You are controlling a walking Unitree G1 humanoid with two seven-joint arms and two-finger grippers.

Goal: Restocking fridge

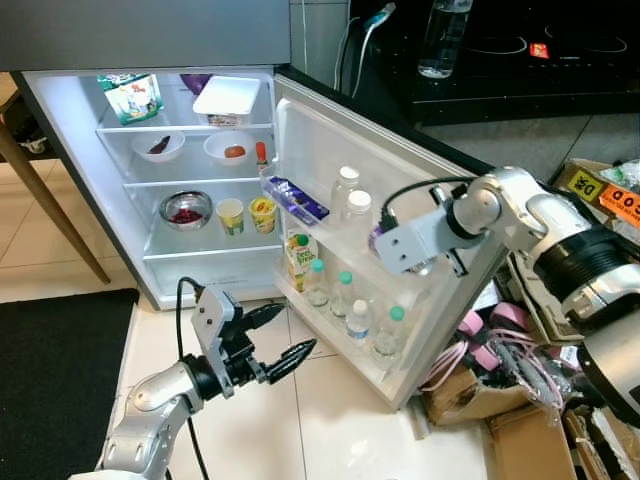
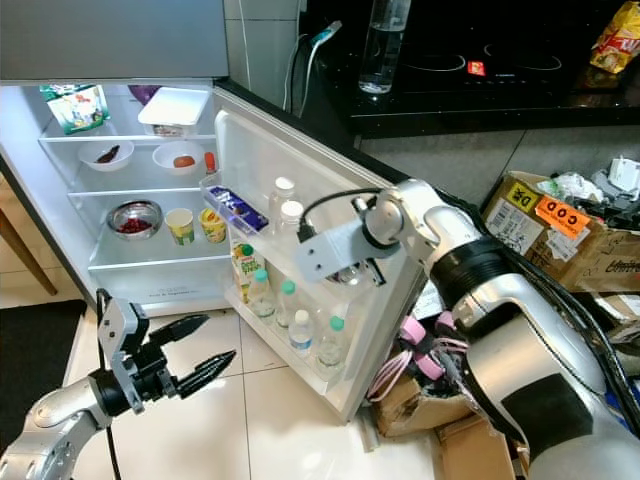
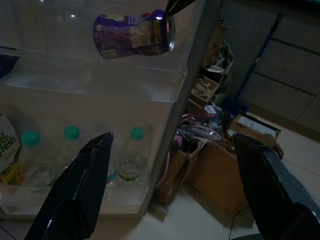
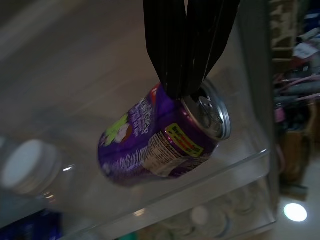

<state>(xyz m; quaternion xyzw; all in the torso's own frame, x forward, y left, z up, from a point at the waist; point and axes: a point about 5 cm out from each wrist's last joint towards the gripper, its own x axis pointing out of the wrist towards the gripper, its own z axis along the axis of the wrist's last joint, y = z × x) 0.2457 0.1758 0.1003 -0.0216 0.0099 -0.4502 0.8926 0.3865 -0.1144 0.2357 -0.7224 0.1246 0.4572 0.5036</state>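
Item: purple can (image 4: 165,140), lying on its side, being held by the right gripper (image 4: 187,75), jaws clenched on its top rim, at centre right of the left eye view, over the middle shelf of the open fridge door (image 1: 420,180), probably so it can be lowered into the clear bin there. Left gripper (image 1: 268,345), at lower left, is hovering over the floor tiles with jaws released, holding nothing. Door bins are carrying capped bottles (image 1: 345,290), a juice carton (image 1: 298,258) and a blue packet (image 1: 296,199). Fridge shelves are holding bowls (image 1: 186,208), two cups (image 1: 247,214) and a white lidded tub (image 1: 226,98).
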